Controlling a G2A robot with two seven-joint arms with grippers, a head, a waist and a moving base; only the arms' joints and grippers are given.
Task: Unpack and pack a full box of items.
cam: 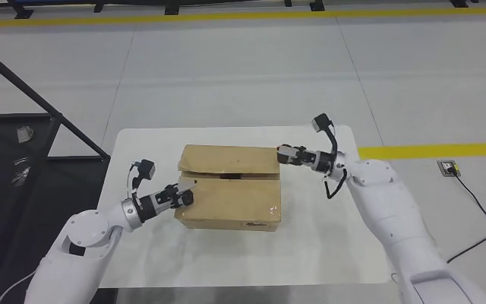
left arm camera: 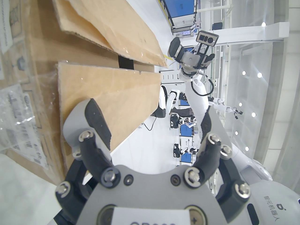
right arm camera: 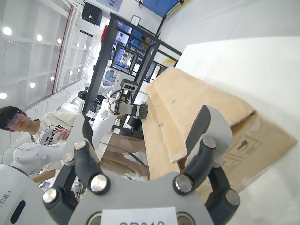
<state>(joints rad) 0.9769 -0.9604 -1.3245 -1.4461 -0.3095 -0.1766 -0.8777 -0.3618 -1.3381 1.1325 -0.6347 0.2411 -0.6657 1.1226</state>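
A brown cardboard box [cam: 228,199] stands in the middle of the white table [cam: 334,243]. Its two top flaps lie nearly shut, with a dark slit [cam: 231,175] between them. My left gripper [cam: 184,195] is at the box's left end, open. In the left wrist view its lower finger lies over the near flap [left arm camera: 110,90] and the other is in the air above. My right gripper [cam: 282,154] is at the box's far right corner, open. In the right wrist view the corner of the far flap [right arm camera: 178,108] sits between its fingers [right arm camera: 201,127]. The box's contents are hidden.
Printed labels under clear film [left arm camera: 18,108] cover the box's left side. A black metal frame [cam: 45,129] stands beside the table on the left. Bare tabletop lies in front of the box and to its right.
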